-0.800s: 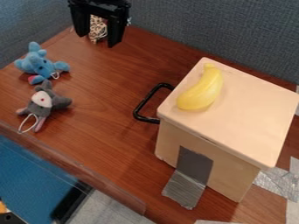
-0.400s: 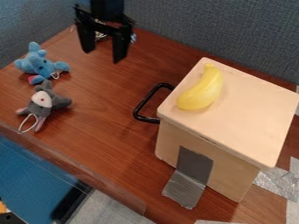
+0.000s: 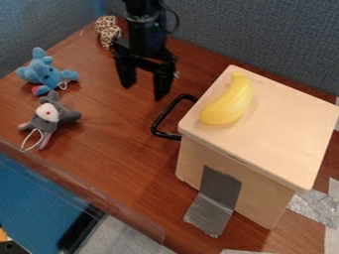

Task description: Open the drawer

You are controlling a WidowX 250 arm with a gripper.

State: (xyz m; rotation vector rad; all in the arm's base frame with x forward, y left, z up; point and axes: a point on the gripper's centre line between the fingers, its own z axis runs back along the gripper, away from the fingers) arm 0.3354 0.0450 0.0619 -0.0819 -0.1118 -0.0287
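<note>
The gripper (image 3: 142,91) hangs over the upper middle of the table, open, its two fingers apart with nothing between them. Just below and to its right is the black drawer handle (image 3: 161,119), a bent bar on the left side of the light wooden drawer box (image 3: 285,131). Gripper and handle stand apart, with a small gap in view. The drawer front, on the handle side, is mostly hidden under the box's top edge. I cannot tell any gap around it.
A yellow banana (image 3: 229,101) lies on top of the box. Blue (image 3: 45,73) and grey (image 3: 53,117) plush toys lie at left, a leopard-print one (image 3: 108,32) at the back. Grey tape (image 3: 210,213) holds the box's near side to the table. Cloth-covered walls stand behind.
The gripper has moved right and down in the view, from the upper left toward the handle. More of the leopard-print toy now shows. The box, handle and banana have not moved.
</note>
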